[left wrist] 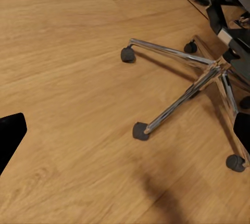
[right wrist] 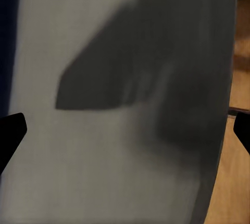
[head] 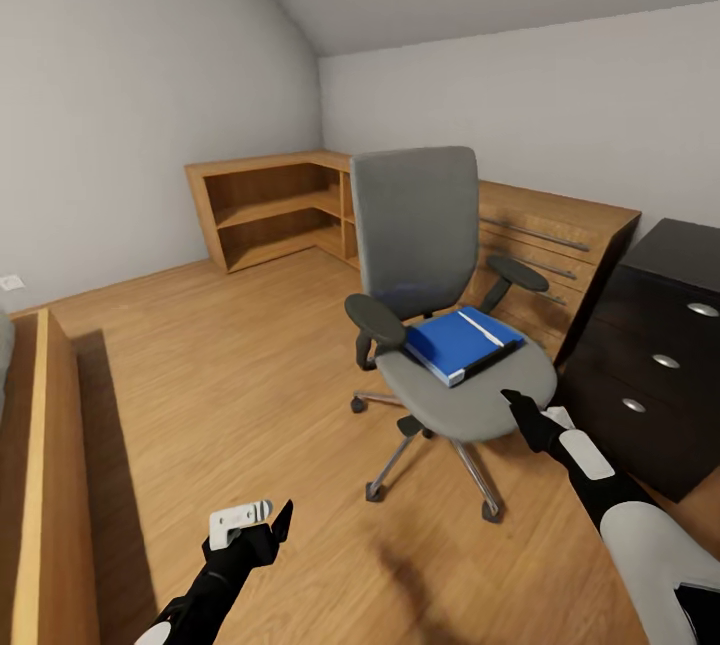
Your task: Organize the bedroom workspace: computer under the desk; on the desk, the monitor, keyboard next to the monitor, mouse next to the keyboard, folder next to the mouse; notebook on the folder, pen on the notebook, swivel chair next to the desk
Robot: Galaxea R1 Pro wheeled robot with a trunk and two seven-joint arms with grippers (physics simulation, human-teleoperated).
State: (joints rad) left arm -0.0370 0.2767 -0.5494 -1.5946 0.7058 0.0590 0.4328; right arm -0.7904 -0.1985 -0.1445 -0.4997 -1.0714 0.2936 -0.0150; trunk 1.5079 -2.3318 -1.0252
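1. The right gripper [head: 518,403] hangs over the front edge of the swivel chair's [head: 430,255] seat, jaws spread wide with nothing between them; in the right wrist view its two dark fingertips [right wrist: 11,130] sit at opposite sides with the grey seat cushion between and below them.
2. The left gripper [head: 275,520] is low over the floor [head: 230,375], well apart from the chair, holding nothing; in the left wrist view one dark fingertip [left wrist: 10,133] shows at one side and a second at the far side, so the jaws are spread.
3. That same wrist view looks down on the chair's chrome star base [left wrist: 205,78] and its black castors standing on the wood planks.
4. The blue folder [head: 462,343] lies on the seat, toward its back edge and the right armrest.
5. A slim white pen [head: 481,328] lies on top of the folder.
6. A dark strip, perhaps the notebook, shows along the folder's front edge; I cannot tell for sure.
7. The black drawer unit [head: 655,365] stands just beside the chair on its right.
8. A light wooden shelf unit [head: 270,205] runs along the walls behind the chair.
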